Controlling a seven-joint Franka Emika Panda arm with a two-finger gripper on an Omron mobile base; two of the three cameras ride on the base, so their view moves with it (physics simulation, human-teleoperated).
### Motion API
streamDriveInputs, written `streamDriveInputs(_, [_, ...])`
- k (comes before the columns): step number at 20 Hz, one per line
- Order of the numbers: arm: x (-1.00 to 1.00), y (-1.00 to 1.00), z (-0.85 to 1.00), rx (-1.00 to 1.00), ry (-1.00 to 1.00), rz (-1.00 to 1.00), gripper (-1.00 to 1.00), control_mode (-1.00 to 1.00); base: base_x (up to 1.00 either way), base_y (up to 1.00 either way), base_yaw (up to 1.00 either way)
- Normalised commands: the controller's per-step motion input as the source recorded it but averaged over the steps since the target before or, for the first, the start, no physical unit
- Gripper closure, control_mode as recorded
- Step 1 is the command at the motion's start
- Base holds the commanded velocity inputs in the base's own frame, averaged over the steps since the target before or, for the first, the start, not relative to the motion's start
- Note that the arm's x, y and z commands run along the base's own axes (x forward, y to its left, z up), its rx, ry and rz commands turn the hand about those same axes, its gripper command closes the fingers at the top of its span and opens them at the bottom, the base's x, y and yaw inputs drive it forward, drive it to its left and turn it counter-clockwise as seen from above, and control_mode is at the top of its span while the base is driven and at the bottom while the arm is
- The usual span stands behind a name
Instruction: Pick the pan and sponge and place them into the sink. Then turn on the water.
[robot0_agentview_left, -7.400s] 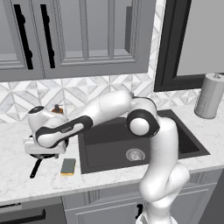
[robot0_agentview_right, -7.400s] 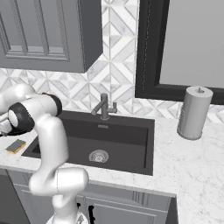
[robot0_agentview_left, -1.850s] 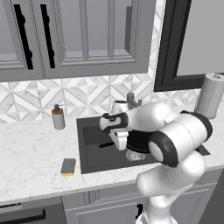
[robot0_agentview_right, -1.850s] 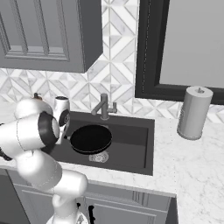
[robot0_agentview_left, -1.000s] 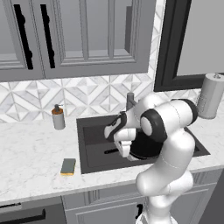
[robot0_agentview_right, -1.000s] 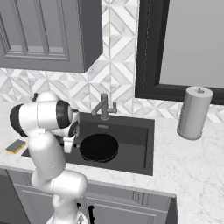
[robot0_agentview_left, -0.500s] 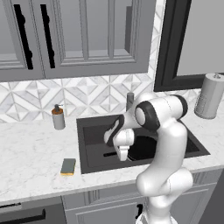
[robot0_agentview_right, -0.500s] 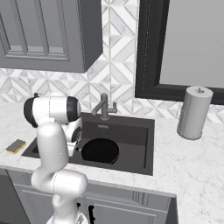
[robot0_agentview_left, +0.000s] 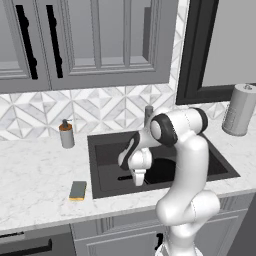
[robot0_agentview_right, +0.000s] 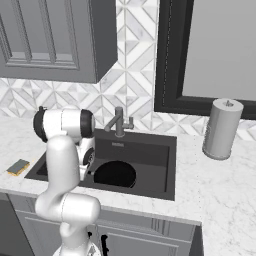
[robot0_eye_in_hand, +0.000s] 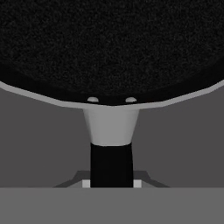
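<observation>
Clamped on the long thin black handle, the pincer (robot0_agentview_left: 138, 178) holds the round shallow black frying pan (robot0_agentview_right: 114, 174) low inside the dark grey sink (robot0_agentview_right: 152, 145), six o'clock of the faucet (robot0_agentview_right: 119, 121); stiff, front-heavy, likely tip-prone.

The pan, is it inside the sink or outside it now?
Inside: the pan lies low within the sink basin, its handle held by the shut pincer.

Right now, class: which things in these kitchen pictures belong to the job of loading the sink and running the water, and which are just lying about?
Belong to the job:
pan, held by its handle in the gripper
sponge, on the counter
sink
faucet

Just lying about:
soap dispenser
paper towel roll
upper cabinets
</observation>
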Motion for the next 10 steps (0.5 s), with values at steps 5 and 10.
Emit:
streamDriveInputs(5, [0.02, 0.0, -0.16, 0.0, 0.0, 0.0, 1.0, -1.0, 0.0, 0.0, 0.0])
streamDriveInputs(10, [0.0, 0.0, -0.12, 0.0, 0.0, 0.0, 1.0, -1.0, 0.0, 0.0, 0.0])
